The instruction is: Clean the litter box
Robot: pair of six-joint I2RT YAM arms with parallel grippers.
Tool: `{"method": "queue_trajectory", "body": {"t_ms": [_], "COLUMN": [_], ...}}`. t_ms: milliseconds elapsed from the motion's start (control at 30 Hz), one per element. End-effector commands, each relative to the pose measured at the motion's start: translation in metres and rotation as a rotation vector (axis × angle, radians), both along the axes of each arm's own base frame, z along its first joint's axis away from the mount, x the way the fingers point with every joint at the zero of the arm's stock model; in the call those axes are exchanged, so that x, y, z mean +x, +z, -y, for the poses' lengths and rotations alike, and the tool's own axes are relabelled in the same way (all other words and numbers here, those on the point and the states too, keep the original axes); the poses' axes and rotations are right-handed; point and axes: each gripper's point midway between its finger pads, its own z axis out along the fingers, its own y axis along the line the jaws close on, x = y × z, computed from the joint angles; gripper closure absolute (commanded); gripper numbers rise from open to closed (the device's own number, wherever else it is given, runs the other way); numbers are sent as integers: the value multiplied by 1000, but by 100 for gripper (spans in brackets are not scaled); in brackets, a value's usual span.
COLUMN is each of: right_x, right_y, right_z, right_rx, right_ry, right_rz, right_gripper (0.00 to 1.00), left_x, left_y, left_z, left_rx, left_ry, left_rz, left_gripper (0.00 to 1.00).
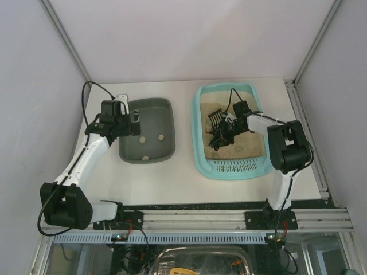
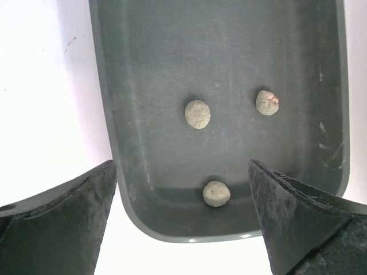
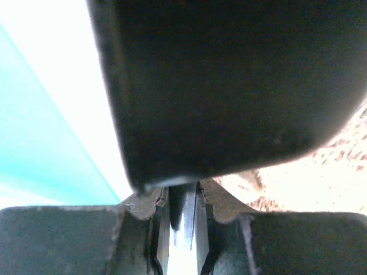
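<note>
L claw [image 2: 182, 172] wide open over grey tray [image 2: 109, 114] w/ 3 clumps [image 2: 198, 114]. R claw [image 1: 225, 133] clamps black scoop [image 1: 214, 119] in litter box [image 1: 198, 154], scoop blocking wrist cam.

no readable text, labels, numbers, signs anywhere
</note>
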Motion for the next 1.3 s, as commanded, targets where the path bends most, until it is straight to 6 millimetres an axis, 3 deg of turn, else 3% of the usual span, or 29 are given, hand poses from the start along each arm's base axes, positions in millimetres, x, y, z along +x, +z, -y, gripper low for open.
{"method": "queue_trajectory", "body": {"t_ms": [0,200,300,467,567,633,867,1033,1133,1267], "right_x": [-7,-8,-13,-23,-32,-37,-63,-74,-80,-72], "right_y": [38,58,64,66,78,96,137,140,153,146], "right_z": [-2,6,18,40,37,31,19,23,25,35], "right_rx": [97,128,157,224,301,354,489,529,597,565], "right_ry": [2,-31,-67,-132,-139,-139,-79,-98,-116,-143], "right_rz": [86,168,203,256,323,409,724,757,774,764], "right_gripper": [100,100,100,100,100,100,100,100,100,100], "left_x": [16,14,3,-2,-5,-8,-25,-23,-20,-13], "left_y": [45,56,63,77,80,83,102,91,73,53], "left_z": [-10,8,20,12,13,12,-3,2,7,19], "left_rx": [56,-15,-34,71,118,168,251,247,222,167], "left_ry": [8,-71,-168,-245,-309,-328,-277,-270,-278,-288], "left_rz": [119,138,100,142,140,139,195,230,190,212], "left_gripper": [0,0,0,0,0,0,0,0,0,0]}}
